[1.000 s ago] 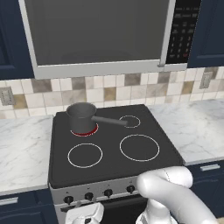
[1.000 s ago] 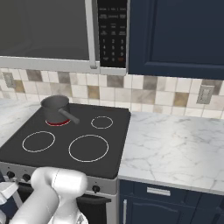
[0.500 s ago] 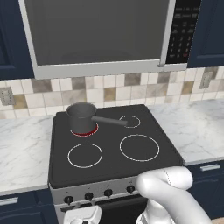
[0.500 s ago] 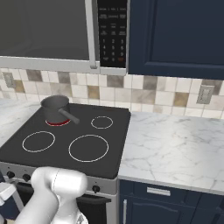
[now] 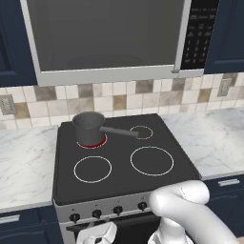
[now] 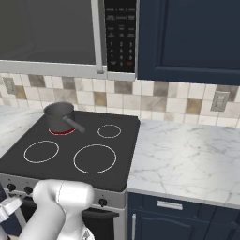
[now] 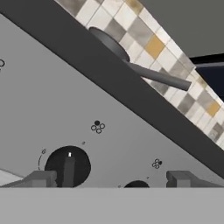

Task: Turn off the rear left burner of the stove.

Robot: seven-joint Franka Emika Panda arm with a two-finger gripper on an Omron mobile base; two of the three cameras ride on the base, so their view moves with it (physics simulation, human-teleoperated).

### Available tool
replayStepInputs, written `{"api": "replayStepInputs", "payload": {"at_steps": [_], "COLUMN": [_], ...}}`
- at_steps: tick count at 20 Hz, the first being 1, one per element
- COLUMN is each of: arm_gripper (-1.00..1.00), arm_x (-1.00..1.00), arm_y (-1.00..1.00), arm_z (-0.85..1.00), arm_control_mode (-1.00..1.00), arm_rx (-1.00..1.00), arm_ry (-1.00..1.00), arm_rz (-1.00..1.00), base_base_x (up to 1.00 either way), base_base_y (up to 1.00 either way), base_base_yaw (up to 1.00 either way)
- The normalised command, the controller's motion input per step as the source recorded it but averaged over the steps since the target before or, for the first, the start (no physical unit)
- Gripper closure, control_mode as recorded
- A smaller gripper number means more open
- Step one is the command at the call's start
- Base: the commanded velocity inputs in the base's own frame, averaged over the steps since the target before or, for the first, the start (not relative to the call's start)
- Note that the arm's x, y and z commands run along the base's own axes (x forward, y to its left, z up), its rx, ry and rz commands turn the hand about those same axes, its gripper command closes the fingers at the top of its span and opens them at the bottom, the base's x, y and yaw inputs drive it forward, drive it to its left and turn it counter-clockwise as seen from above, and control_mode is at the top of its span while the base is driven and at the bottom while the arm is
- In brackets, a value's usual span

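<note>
Gripper (image 7: 107,178) with fingers spread wide, close to the stove (image 5: 167,178) silver front panel, a black knob (image 7: 68,167) by one fingertip; farther back, dark grey saucepan (image 5: 89,128) sits on the red-glowing rear left burner (image 5: 93,142)

stove (image 5: 125,183) black glass top carries one item: dark grey saucepan (image 5: 89,127), sitting on the rear left burner (image 5: 92,142), which glows red under it. pan handle points toward the small rear-right ring. marble counters (image 6: 187,159) flank the stove on both sides.
</note>
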Motion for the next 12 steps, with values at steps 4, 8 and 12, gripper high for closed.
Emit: {"api": "replayStepInputs", "payload": {"at_steps": [4,8,12], "arm_gripper": [-1.00,-1.00,-1.00], "arm_x": [0.28,0.17,0.14], "arm_y": [-0.02,0.00,0.00], "arm_z": [0.00,0.00,-0.02], "arm_control_mode": [-1.00,-1.00,-1.00], "arm_rx": [-0.02,0.00,0.00], "arm_ry": [0.15,0.12,0.06], "arm_rz": [0.08,0.12,0.13], "base_base_x": [0.00,0.00,0.00], "base_base_y": [0.00,0.00,0.00], "base_base_yaw": [0.00,0.00,0.00]}}
